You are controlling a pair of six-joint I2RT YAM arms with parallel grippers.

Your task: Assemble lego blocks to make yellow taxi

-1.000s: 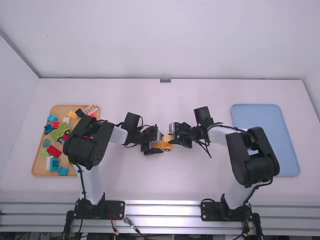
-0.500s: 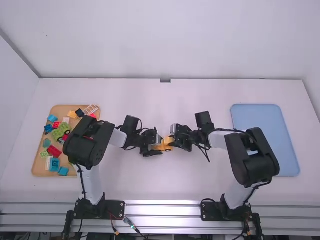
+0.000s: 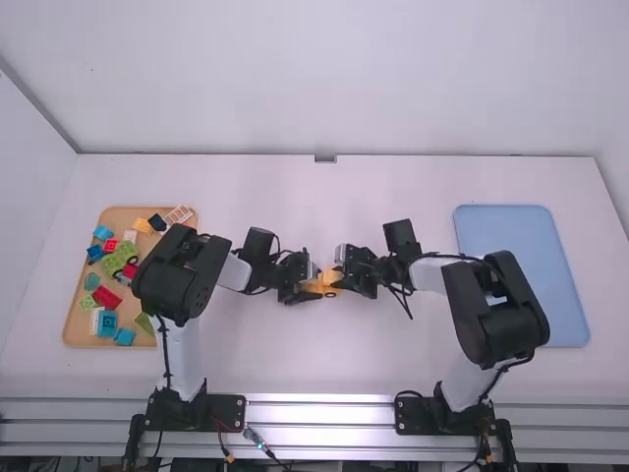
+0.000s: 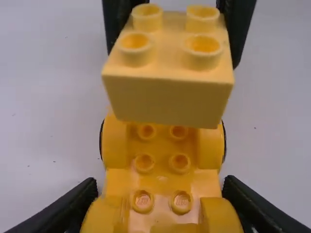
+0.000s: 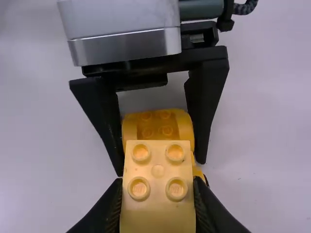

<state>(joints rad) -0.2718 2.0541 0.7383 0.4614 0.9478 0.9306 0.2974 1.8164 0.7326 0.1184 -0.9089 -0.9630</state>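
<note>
In the high view my left gripper and right gripper meet near the table's middle, with the orange-yellow car base between them. The left wrist view shows my left gripper closing on the base, a studded, wheeled piece with one finger at either side. My right gripper is shut on a pale yellow block with studs on top. From the left wrist, this block overlaps the far end of the base; whether they touch I cannot tell.
A wooden tray with several colored blocks lies at the left, partly under the left arm. At the right, a blue tray lies beyond the right arm's elbow. The two grippers are very close together.
The left arm's elbow has shifted slightly to the right. My right gripper has moved slightly, its wrist a little toward the camera. The right gripper keeps its piece; the left is closing on the base.
</note>
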